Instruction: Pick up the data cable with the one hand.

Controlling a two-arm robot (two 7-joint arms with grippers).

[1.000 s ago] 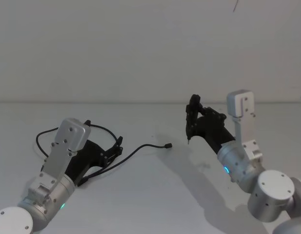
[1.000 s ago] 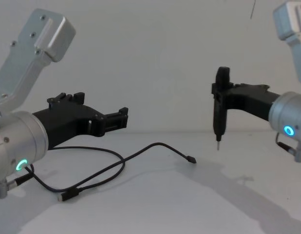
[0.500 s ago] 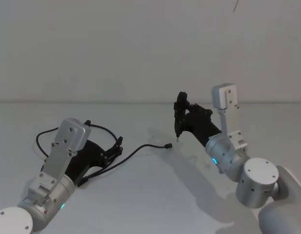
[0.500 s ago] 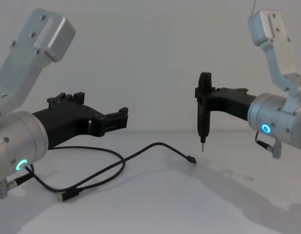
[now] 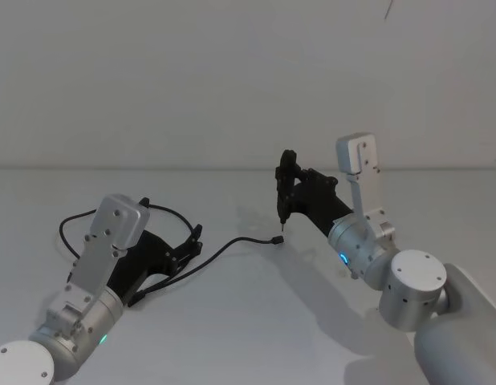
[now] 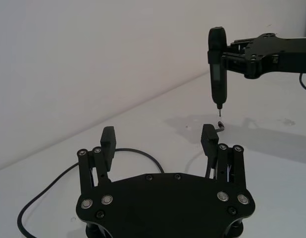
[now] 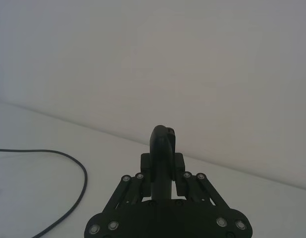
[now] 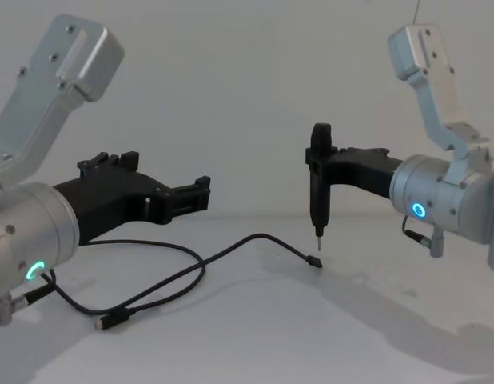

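The cable has a matt black sheath. The left end effector and right end effector look like matt black plastic, dotted with small shiny metal fasteners. The arm housings are satin silver metal. The worktop is smooth, matt and white.

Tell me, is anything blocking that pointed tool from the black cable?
Nothing visible. The tool in the right pincer hangs tip-down just above one plug of the data cable; the open left pincer sits aside.
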